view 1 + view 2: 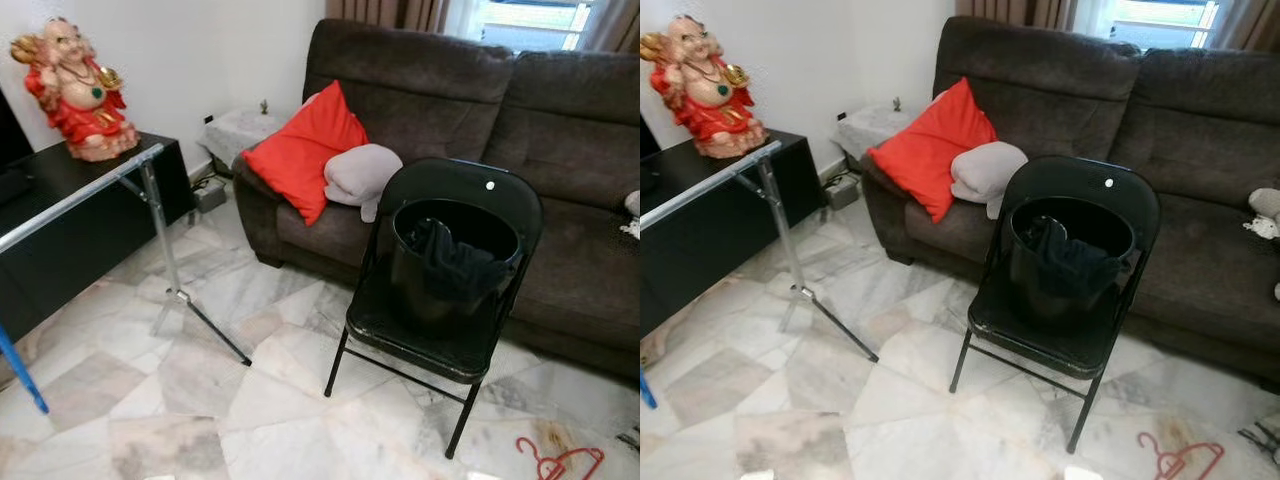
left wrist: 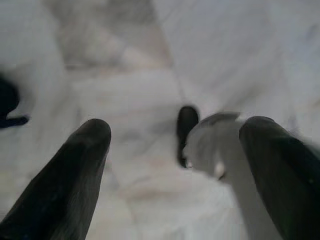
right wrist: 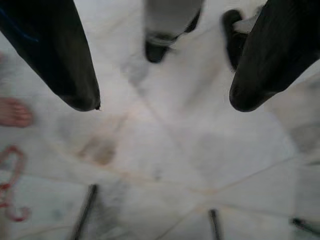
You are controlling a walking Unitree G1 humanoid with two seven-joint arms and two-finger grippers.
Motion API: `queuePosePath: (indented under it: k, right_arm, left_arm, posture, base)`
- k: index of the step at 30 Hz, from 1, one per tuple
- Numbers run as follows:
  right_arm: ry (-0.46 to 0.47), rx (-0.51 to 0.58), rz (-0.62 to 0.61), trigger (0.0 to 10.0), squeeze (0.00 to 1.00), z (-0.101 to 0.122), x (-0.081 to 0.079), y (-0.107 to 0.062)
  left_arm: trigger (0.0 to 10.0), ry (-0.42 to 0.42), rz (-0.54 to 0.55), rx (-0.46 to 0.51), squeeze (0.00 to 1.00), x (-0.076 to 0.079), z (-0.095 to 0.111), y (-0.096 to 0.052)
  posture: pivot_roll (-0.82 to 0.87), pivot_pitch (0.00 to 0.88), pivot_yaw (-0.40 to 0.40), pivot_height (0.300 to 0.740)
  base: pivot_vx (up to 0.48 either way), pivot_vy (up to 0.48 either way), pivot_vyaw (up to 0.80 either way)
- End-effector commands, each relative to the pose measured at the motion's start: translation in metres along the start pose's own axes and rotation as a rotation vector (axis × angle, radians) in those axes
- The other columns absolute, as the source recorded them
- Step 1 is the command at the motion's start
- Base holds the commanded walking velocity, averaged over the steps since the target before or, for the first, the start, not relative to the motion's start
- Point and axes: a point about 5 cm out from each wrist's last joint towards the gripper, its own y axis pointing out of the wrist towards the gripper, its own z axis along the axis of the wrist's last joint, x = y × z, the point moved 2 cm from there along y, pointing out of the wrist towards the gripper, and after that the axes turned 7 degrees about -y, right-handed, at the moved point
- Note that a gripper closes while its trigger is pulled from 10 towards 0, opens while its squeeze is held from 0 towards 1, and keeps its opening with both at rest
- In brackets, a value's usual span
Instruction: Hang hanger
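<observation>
With both the left gripper (image 2: 172,145) and right gripper (image 3: 162,102) spread wide and empty, the red hanger (image 1: 560,462) on the marble floor (image 1: 250,400) awaits pickup before going to the clothes-rack rail (image 1: 80,195).

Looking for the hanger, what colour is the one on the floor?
Red. The hanger lies on the floor by the chair, clearest in the right eye view.

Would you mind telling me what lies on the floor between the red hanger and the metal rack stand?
The black folding chair, holding a black bucket, stands between the red hanger and the metal rack stand, seen in both eye views.
</observation>
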Motion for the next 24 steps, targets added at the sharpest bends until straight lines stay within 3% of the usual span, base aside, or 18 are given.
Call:
queuePosePath:
  k: [1,24]
  right_arm:
    - [0.005,-0.012,-0.029,10.0,0.00,-0.0033,0.0110,-0.0013]
    - [0.016,0.019,-0.031,10.0,0.00,0.0042,0.0100,-0.0001]
  left_arm:
    - [10.0,-0.004,-0.011,0.002,0.00,0.0050,0.0015,0.0012]
    - [10.0,-0.008,-0.005,-0.008,0.00,0.0031,-0.0015,0.0006]
  posture:
    - [0.04,0.007,0.032,0.740]
    - [0.04,0.017,0.035,0.740]
  base:
    - [0.311,0.000,0.00]
    - [0.311,0.000,0.00]
